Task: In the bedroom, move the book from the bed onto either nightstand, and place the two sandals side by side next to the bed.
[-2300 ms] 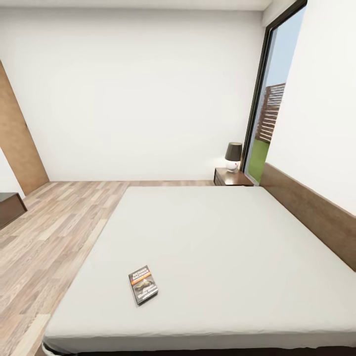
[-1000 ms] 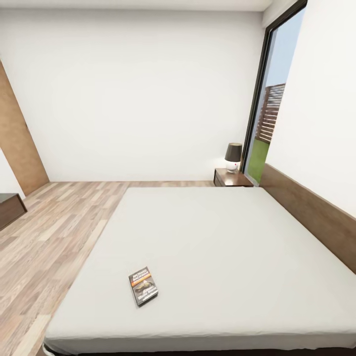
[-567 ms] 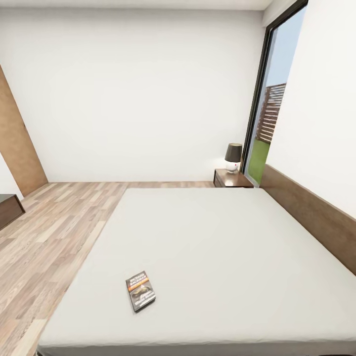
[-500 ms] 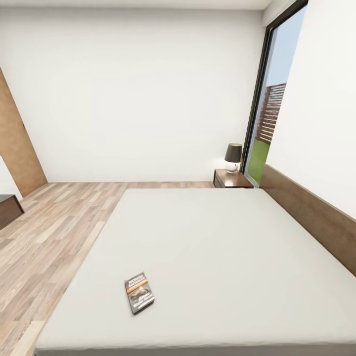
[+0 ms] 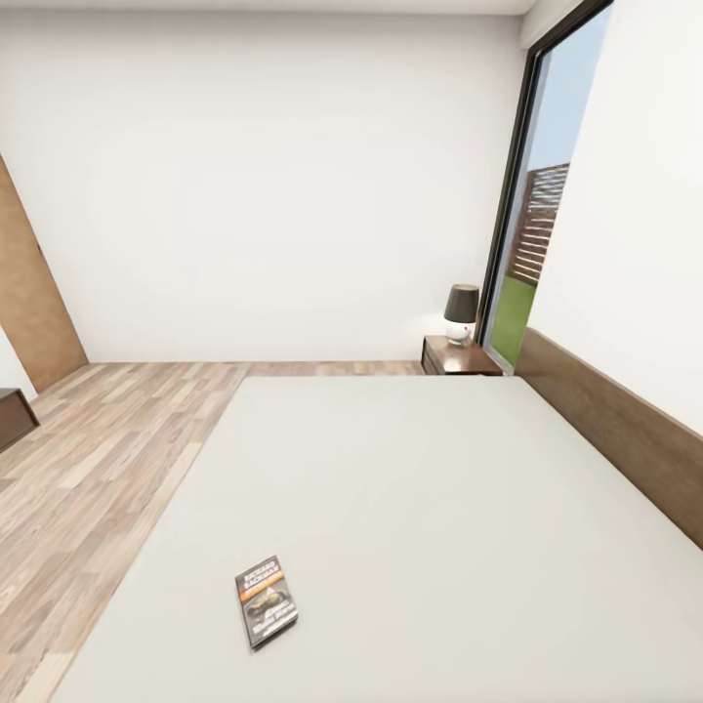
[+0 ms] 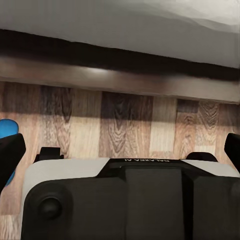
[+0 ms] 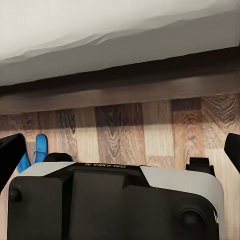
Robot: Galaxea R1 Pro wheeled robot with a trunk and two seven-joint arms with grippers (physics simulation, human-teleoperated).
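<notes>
Head view has crept nearer the off-white bed [image 5: 410,488]; the small dark paperback book [image 5: 265,601] lies untouched near its foot. Both hands spread, empty; blue flip-flops [image 7: 37,150] on floor.

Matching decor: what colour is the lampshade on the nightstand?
Dark brown-grey, on a white base; the lamp shows best in the head view.

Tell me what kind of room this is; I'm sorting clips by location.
Almost certainly a bedroom: a large bed with an off-white mattress and a wooden headboard, a nightstand at its far corner bearing a lamp, and a wood-plank floor. A book lies on the mattress.
</notes>
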